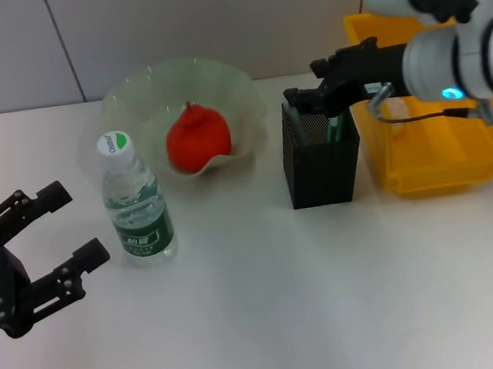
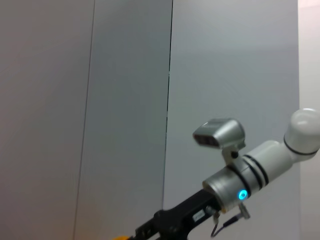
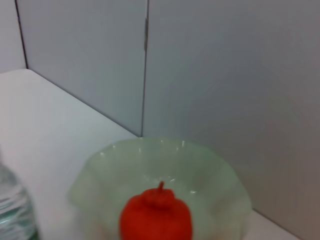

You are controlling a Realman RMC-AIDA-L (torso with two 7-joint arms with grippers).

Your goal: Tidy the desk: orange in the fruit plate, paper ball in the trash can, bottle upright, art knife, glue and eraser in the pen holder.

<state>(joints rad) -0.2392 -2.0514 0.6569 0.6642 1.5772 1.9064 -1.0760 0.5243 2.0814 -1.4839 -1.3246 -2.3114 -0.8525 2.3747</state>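
The orange (image 1: 197, 138) lies in the pale green fruit plate (image 1: 134, 95); both also show in the right wrist view, the orange (image 3: 156, 216) inside the plate (image 3: 210, 170). The water bottle (image 1: 137, 204) stands upright, left of the plate's front. The black mesh pen holder (image 1: 320, 165) holds a green item (image 1: 338, 127). My right gripper (image 1: 302, 85) is open just above the holder's rim. My left gripper (image 1: 71, 225) is open and empty at the lower left, beside the bottle. The paper ball is in the yellow bin; the art knife and eraser are out of view.
A yellow bin (image 1: 439, 158) stands right of the pen holder, under my right arm. The white desk runs to a grey panelled wall behind. The left wrist view shows only that wall and my right arm (image 2: 235, 187) farther off.
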